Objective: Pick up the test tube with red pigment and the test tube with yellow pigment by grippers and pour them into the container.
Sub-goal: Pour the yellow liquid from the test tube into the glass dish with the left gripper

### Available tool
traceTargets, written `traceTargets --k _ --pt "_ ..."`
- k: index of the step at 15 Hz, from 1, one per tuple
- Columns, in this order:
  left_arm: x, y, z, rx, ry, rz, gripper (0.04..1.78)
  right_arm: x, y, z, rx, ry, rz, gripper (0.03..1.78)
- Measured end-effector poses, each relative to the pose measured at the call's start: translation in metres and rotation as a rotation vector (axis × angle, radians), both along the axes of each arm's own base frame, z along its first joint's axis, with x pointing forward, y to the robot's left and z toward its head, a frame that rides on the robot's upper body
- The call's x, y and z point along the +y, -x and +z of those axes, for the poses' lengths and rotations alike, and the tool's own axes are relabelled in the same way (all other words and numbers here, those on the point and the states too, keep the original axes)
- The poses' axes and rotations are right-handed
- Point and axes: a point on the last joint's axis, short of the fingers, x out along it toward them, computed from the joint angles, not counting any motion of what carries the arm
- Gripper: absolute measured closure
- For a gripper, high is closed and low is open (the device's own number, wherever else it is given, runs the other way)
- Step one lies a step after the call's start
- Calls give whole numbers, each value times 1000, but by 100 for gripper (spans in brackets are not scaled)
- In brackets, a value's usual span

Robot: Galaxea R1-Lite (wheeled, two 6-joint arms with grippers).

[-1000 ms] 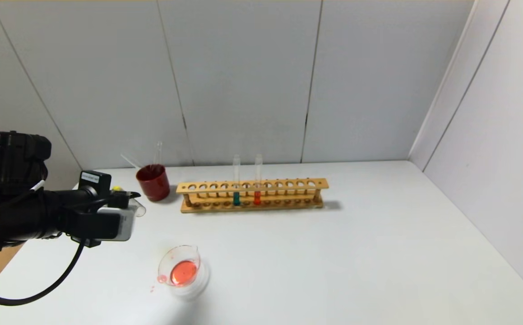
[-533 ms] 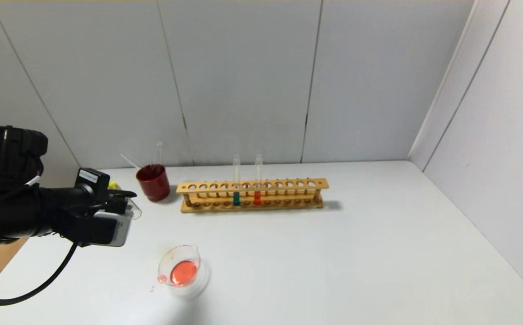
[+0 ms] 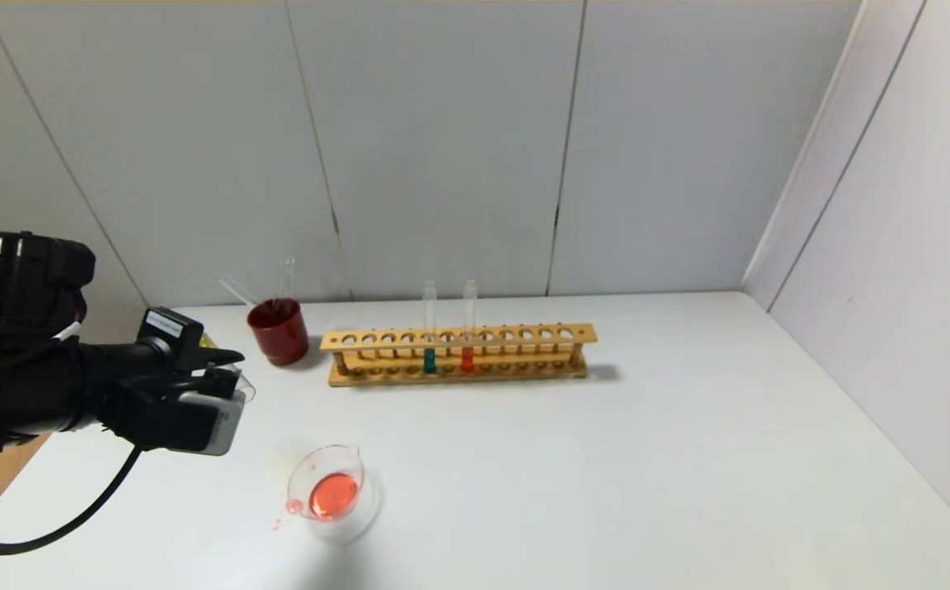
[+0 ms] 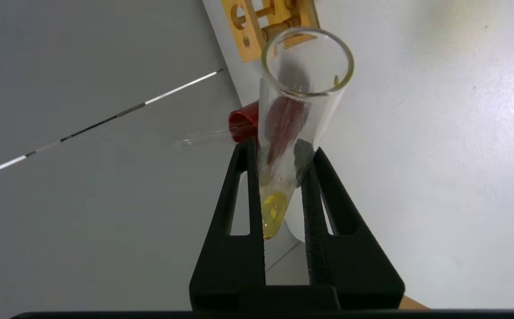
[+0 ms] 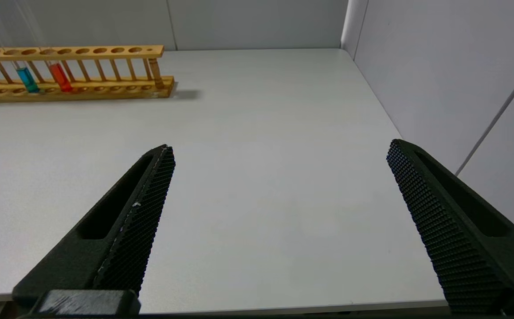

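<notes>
White table (image 3: 606,459) under grey panel walls. On it, near the front left: container (image 3: 329,493), low clear glass, holding a shallow pool of orange-red liquid, small red drops just beside its spout. Farther back: wooden rack (image 3: 458,354) with two upright tubes side by side, teal-green tube (image 3: 429,336) and test tube with red pigment (image 3: 468,334). Left of rack: dark red cup (image 3: 278,330) with clear rods sticking out. Left gripper (image 4: 282,155) in the air left of the container, clamped on test tube with yellow pigment (image 4: 290,128), yellow liquid pooled at its closed end. Compared with half a second ago: left gripper slightly tilted, scarcely shifted. Right gripper (image 5: 279,164) held still in the air, fingers wide apart.
</notes>
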Motion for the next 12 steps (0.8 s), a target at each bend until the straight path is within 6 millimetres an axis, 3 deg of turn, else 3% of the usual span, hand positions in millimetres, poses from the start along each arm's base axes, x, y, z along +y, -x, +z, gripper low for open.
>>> traceTargets --k 12 --pt "-10 -8 -9 30 -50 15 152 0 0 0 0 0 0 6"
